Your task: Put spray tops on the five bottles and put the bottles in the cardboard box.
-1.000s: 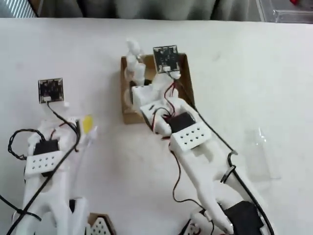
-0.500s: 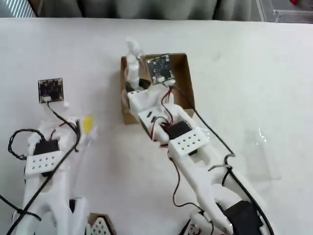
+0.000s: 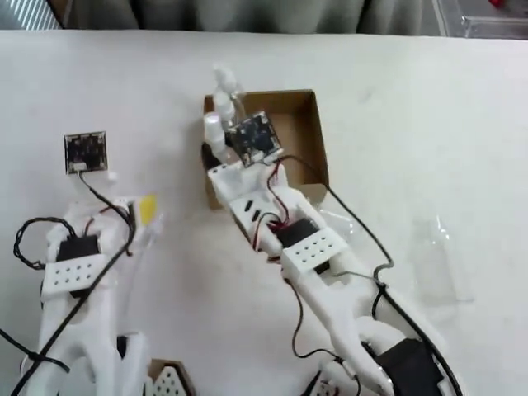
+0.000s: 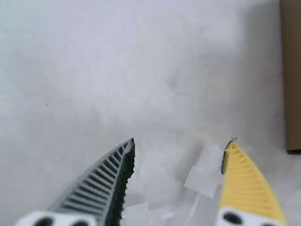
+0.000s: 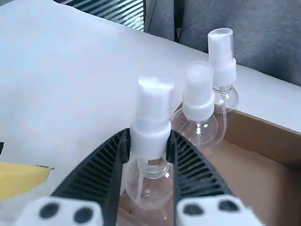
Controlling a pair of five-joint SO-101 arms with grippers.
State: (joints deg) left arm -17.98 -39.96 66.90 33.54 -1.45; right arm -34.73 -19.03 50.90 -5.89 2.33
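In the right wrist view my right gripper [image 5: 149,137] is shut on the neck of a clear bottle [image 5: 153,101] with a white spray top, held upright at the box's left wall. Two more topped bottles [image 5: 200,101] [image 5: 221,66] stand in a row behind it. From above, the three white tops [image 3: 213,128] [image 3: 221,103] [image 3: 223,78] line the left side of the cardboard box [image 3: 309,124]. My left gripper [image 4: 181,150] hovers open over the table left of the box, with a small clear piece [image 4: 203,173] lying between its fingers.
A faint clear shape [image 3: 433,252] lies on the white table to the right of the right arm. The box's brown edge [image 4: 291,75] shows in the left wrist view. The yellow fingertip [image 5: 21,179] of the left gripper shows in the right wrist view.
The right arm has swung left and drawn back inside the box, bringing the held bottle to the left wall in line with the other two. The left arm has not moved.
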